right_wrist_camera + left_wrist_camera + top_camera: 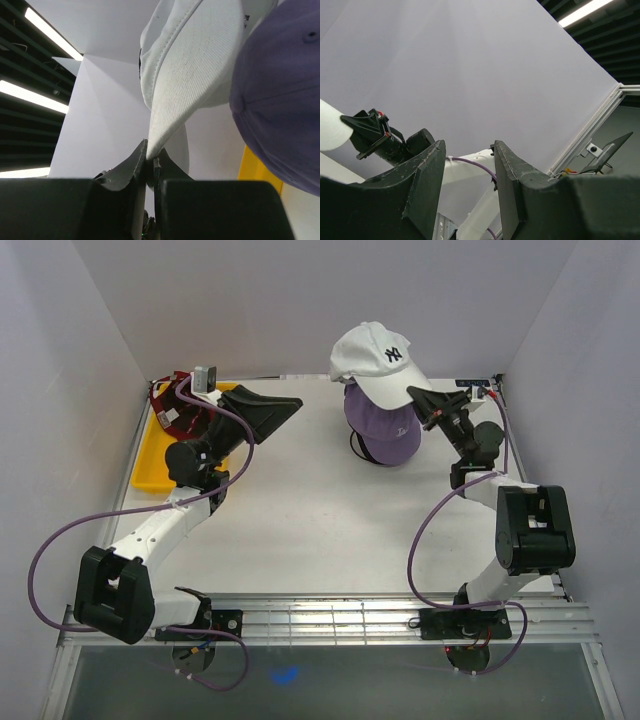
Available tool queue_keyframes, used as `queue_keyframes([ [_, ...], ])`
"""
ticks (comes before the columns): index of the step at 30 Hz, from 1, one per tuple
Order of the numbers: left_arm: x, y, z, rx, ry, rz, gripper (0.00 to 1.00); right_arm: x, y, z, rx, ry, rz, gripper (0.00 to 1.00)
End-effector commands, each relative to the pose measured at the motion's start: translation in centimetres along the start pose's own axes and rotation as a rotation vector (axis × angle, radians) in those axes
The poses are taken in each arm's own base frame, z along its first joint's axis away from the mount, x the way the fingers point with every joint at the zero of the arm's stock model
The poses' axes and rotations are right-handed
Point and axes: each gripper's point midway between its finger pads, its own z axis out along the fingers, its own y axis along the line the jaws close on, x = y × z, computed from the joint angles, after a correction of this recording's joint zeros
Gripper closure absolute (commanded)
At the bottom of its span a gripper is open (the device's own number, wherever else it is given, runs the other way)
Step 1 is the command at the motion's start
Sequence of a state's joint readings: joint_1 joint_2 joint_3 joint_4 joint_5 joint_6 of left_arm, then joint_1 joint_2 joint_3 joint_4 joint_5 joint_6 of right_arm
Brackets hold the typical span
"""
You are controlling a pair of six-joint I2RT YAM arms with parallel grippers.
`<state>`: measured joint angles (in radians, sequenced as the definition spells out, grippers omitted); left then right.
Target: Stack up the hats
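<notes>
The right gripper (150,155) is clamped on the brim tip of a white cap (375,355), holding it over a purple cap (385,425) that sits near the far right corner of the table (300,530). The white cap's crown, with a dark logo on its front, stands highest, and its brim slopes down toward the right edge, where the fingers pinch it. Whether the two caps touch cannot be told. In the right wrist view, the white brim rises straight out of the closed jaws, with the purple crown close beside it.

At the far left corner, a dark red cap (172,412) lies in a yellow tray (150,468), partly hidden by the left arm. The left gripper (469,144) points up and across toward the right wall, its fingers apart with nothing between them. A black shape beside the tray's far end cannot be made out for certain.
</notes>
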<state>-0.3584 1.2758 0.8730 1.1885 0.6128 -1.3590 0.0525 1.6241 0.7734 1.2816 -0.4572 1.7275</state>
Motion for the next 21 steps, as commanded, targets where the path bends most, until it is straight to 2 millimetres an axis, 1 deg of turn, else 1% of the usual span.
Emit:
queue_keyframes([
  [1,-0.6,-1.1,0.2,0.033,-0.001,0.031,0.46,0.7,6.0,0.6,-0.193,0.039,-0.118,0.92],
  [6,-0.6,-1.0,0.2,0.033,0.002,0.028,0.46,0.4,7.2,1.4,-0.226,0.043,-0.138,0.92],
  [7,-0.6,-1.1,0.2,0.033,0.004,0.029,0.46,0.3,7.3,1.6,-0.229,0.043,-0.140,0.92],
  [8,-0.6,-1.1,0.2,0.032,0.003,0.031,0.46,0.2,8.0,2.0,-0.247,0.047,-0.154,0.92],
  [10,-0.7,-1.1,0.1,0.030,0.003,0.034,0.46,0.0,8.2,2.4,-0.255,0.050,-0.159,0.92],
  [11,-0.8,-1.1,0.0,0.027,0.003,0.035,0.46,-0.2,8.7,2.8,-0.266,0.052,-0.165,0.92],
  [12,-0.8,-1.1,0.0,0.027,0.006,0.036,0.46,-0.2,8.8,3.0,-0.271,0.056,-0.168,0.92],
  [15,-1.0,-1.0,0.0,0.024,0.004,0.038,0.46,-0.4,8.7,3.6,-0.271,0.063,-0.162,0.92],
  [17,-1.0,-1.0,0.0,0.022,0.006,0.035,0.46,-0.6,8.2,3.7,-0.260,0.060,-0.152,0.92],
  [20,-1.1,-0.8,0.0,0.020,0.005,0.035,0.46,-0.6,7.1,3.5,-0.242,0.061,-0.138,0.92],
  [21,-1.1,-0.9,0.0,0.024,0.006,0.033,0.46,-0.6,6.4,3.3,-0.231,0.060,-0.133,0.92],
])
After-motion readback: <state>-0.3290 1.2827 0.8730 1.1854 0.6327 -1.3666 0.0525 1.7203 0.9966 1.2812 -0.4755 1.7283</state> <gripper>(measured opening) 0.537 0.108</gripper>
